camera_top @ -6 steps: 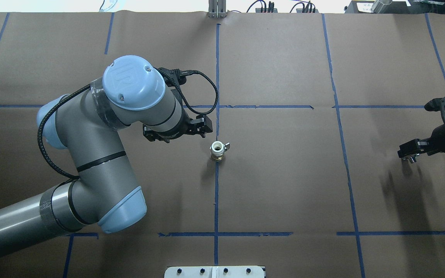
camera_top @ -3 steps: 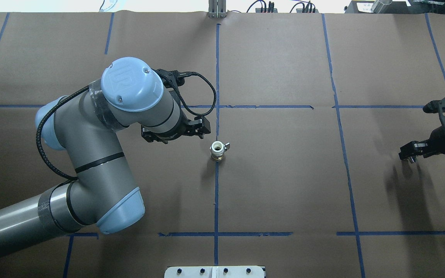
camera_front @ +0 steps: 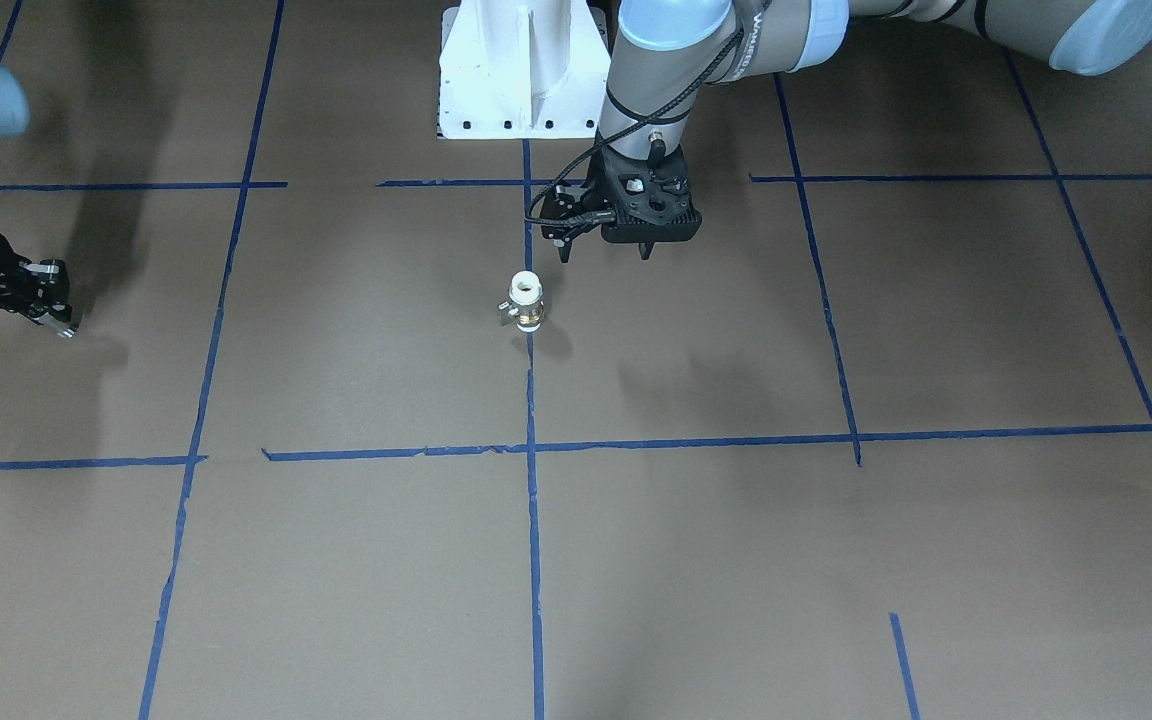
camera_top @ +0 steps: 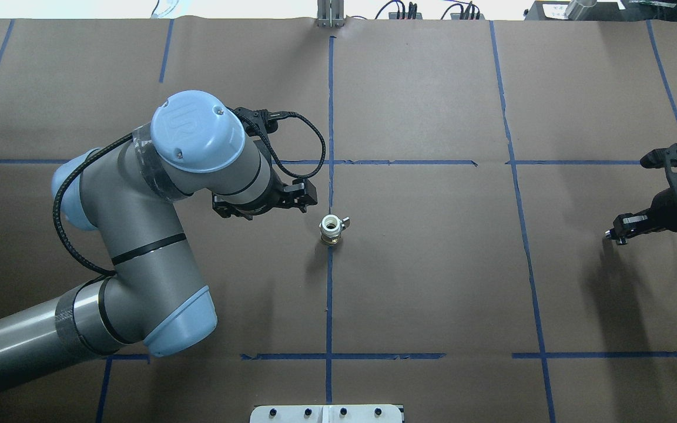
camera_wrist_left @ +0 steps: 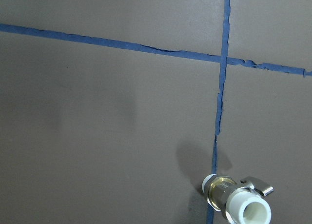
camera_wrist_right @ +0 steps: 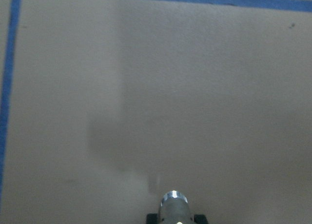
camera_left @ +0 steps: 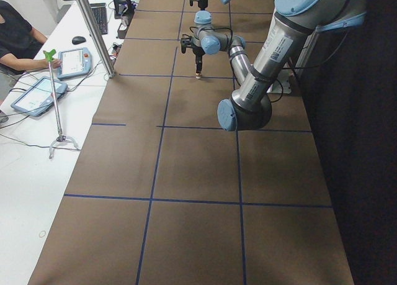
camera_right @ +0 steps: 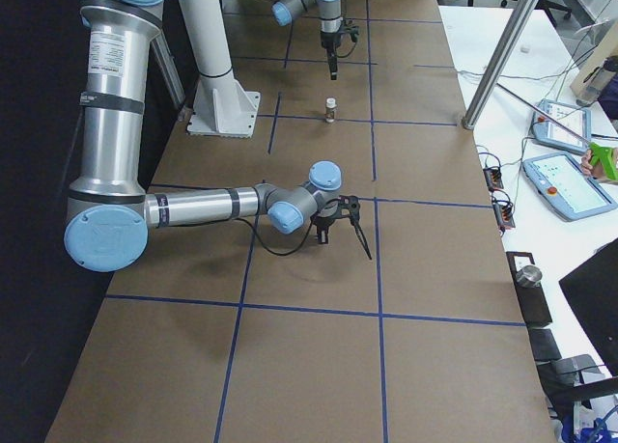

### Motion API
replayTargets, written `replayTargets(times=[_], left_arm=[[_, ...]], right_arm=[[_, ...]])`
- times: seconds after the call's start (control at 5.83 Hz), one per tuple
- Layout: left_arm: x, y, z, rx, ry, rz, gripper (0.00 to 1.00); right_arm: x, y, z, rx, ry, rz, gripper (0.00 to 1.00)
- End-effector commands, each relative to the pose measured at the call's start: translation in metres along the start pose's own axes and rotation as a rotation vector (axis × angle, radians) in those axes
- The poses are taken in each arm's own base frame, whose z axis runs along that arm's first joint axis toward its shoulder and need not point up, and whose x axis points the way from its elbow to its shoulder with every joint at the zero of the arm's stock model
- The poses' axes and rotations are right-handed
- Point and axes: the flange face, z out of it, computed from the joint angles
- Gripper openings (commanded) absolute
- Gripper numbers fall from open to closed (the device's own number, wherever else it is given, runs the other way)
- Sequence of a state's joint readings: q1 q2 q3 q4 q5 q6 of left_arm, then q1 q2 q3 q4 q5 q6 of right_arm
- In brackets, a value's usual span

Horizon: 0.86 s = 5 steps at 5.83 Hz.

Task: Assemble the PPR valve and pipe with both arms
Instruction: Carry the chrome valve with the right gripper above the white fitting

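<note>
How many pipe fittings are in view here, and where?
2. The PPR valve stands on the centre tape line near the open left gripper; the pipe is held in the right gripper. None seems hidden.

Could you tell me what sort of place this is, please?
Probably a robotics lab workcell: a paper-covered table gridded with blue tape, two industrial arms mounted at it, and control tablets on the side bench.
</note>
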<state>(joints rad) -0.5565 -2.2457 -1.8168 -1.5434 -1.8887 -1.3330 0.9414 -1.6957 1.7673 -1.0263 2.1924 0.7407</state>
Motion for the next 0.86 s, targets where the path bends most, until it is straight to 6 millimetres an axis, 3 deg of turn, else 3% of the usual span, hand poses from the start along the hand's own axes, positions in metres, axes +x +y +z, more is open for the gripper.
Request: replayTargets(times=[0.0, 0.17, 0.34, 0.69], left_arm=[[-0.003, 0.000, 0.001, 0.003, 0.010, 0.003, 1.00], [-0.011, 0.002, -0.002, 0.004, 0.010, 0.009, 1.00], [-0.034, 0.010, -0.009, 0.003, 0.012, 0.014, 1.00], [-0.074, 0.017, -0.024, 0.012, 0.008, 0.063, 1.00]], right_arm=[[-0.072, -0.002, -0.050, 0.067, -0.099, 0.022, 0.00], [-0.130, -0.015, -0.065, 0.084, -0.181, 0.098, 0.00], [-0.198, -0.032, -0.074, 0.078, -0.256, 0.169, 0.00], [-0.384, -0.039, -0.084, 0.017, -0.279, 0.322, 0.00]])
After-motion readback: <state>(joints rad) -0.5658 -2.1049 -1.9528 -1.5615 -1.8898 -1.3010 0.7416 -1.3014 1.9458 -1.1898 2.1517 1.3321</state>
